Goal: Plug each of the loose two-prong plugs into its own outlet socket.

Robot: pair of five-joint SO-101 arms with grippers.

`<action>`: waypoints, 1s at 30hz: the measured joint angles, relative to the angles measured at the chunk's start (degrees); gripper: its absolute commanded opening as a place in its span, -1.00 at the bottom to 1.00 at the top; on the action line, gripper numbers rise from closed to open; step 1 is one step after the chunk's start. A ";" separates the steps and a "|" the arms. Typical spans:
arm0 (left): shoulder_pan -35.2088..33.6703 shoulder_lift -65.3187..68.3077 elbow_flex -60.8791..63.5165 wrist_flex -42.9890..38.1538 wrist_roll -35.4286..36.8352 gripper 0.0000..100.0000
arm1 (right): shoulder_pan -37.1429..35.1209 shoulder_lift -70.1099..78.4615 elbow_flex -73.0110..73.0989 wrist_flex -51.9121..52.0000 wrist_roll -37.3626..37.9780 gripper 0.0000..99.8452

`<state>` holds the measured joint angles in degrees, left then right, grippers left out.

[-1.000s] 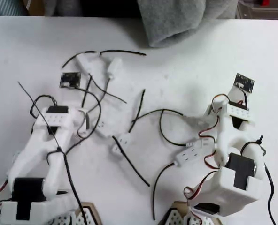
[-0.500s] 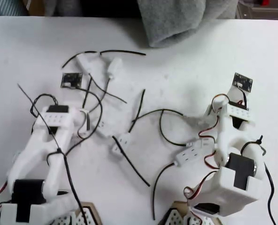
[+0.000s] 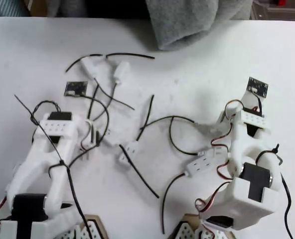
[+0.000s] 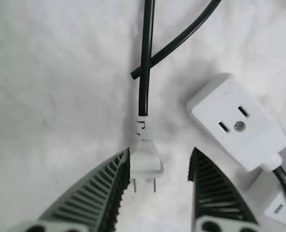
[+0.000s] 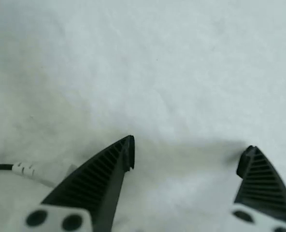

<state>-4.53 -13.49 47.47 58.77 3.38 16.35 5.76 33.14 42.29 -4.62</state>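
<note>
Lying flat on white table (image 3: 237, 55): white two-prong plug (image 4: 145, 162) on black cord, prongs pointing toward the wrist camera. Straddling it: left end effector (image 4: 160, 162), jaws wide, one finger close against the plug's side, the other standing apart. Sitting just beside: white outlet socket (image 4: 237, 123), face up. Hovering over the table surface: right end effector (image 5: 189, 145), jaws wide, holding nothing. Draping over the table's far edge: grey cloth (image 3: 187, 22).

Likely a robotics lab bench: white table (image 3: 28, 45), loose cut cords (image 3: 139, 174), grey cloth (image 3: 187, 22).
</note>
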 measured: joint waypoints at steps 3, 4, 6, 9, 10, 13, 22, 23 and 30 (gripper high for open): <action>0.00 0.00 0.00 0.26 0.00 -0.54 | 0.00 0.00 0.00 0.00 0.00 -0.32; -0.09 0.00 0.00 0.26 0.00 -0.54 | 0.00 0.00 0.00 0.00 0.00 -0.32; -1.58 0.00 0.00 0.26 0.00 -0.54 | 0.00 0.00 0.00 0.00 0.00 -0.32; -4.31 0.00 0.00 0.26 -1.14 -0.54 | 0.00 0.00 0.00 0.00 0.00 -0.32; -5.19 0.00 0.00 0.44 -2.55 -0.54 | 0.00 0.00 0.00 0.00 0.00 -0.32; -6.42 0.00 0.00 0.97 -5.71 -0.54 | 0.00 0.00 0.00 0.00 0.00 -0.32; -7.82 0.00 0.00 0.97 -6.68 -0.54 | 0.00 0.00 0.00 0.00 0.00 -0.32; -8.70 0.00 -0.18 1.23 -6.68 -0.54 | 0.00 0.00 0.00 0.00 0.00 -0.32; -11.34 -3.34 -0.70 2.99 -7.38 -0.54 | 0.00 0.00 0.00 0.00 0.00 -0.32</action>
<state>-15.87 -16.84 46.77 61.76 -4.00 16.35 5.76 33.14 42.29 -4.62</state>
